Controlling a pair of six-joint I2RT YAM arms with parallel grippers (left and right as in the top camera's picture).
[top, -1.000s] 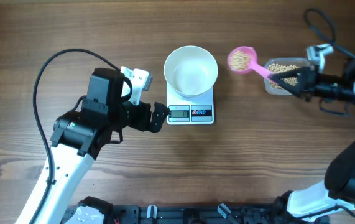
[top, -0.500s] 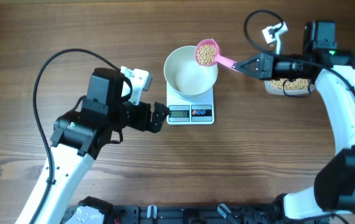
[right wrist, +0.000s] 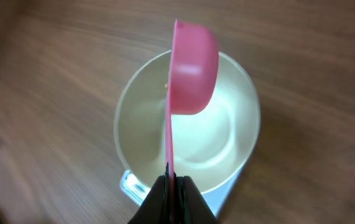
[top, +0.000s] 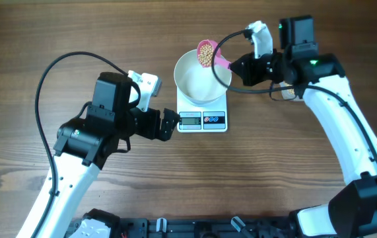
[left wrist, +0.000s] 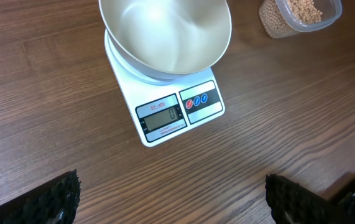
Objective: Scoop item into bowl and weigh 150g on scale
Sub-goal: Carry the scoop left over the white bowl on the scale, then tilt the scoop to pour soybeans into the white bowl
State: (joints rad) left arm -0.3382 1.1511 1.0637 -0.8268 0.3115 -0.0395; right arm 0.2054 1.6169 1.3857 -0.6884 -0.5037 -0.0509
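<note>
Bright, even light from above, soft faint shadows on the wooden table [top: 188, 178], gentle sheen inside the bowl [left wrist: 165, 37] in the sharp left wrist view, right wrist view softer, wood blurred and dim toward its left edge, pink scoop [right wrist: 193, 68] slightly unsharp

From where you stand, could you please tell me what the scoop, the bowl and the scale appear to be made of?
Scoop: likely plastic, evenly pink with a soft sheen. Bowl: probably glazed ceramic or melamine, glossy white. Scale: apparently smooth white plastic.
</note>
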